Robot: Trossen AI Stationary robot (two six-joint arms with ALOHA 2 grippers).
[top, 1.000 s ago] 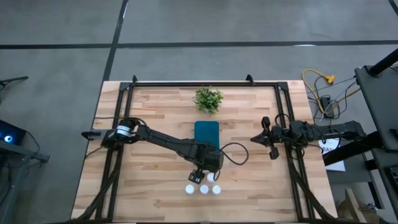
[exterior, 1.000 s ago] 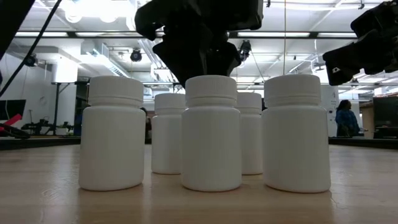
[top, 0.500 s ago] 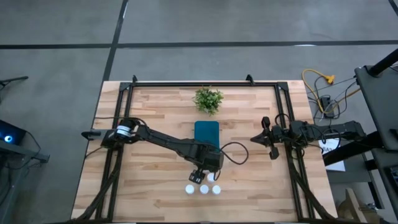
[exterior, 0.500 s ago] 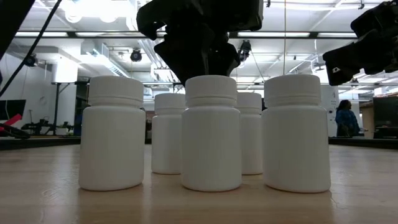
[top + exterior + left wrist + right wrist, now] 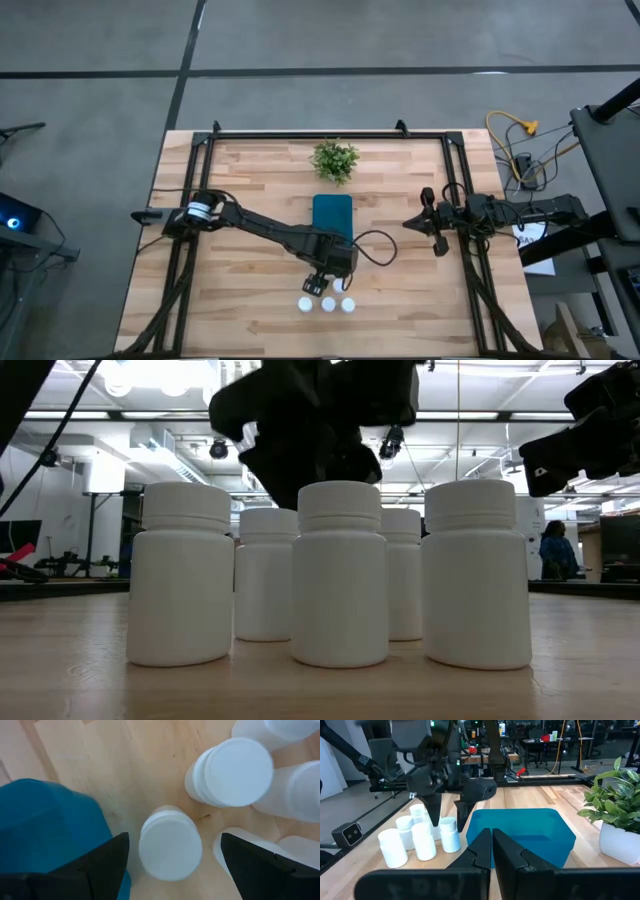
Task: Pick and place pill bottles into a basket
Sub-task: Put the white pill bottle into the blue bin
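L gripper (image 5: pixel 322 286) wide open, holding nothing, hanging over the bottles (image 5: pixel 328 303) w/ one bottle (image 5: pixel 170 849) right between its fingers (image 5: pixel 107 865) in the L wrist view. Basket (image 5: pixel 332 216) just behind the gripper, touching or nearly touching its inner side; can't tell which. Other bottles packed close on the far side of the gripper from the basket, three in a front row, more behind. No bottle seen in the basket, so task looks barely begun.

Risks: bottles stand so tight that a finger coming down could clip a neighbour's cap and tip it, maybe knock the row over. Target bottle sits a bit off centre toward one finger, so closing may shove it sideways before it's gripped. Smooth round plastic, could slip or twist on lift. Basket wall close by, finger might snag on it.

R gripper (image 5: pixel 489 851) shut, empty, parked at the desk's right edge, well apart.

Desk (image 5: pixel 240 290) is pale wood planks w/ black frame; small plant (image 5: pixel 335 159) beyond the basket. Grey concrete floor, cables at right; workshop w/ benches and ceiling lights behind, a person (image 5: pixel 553 552) far off
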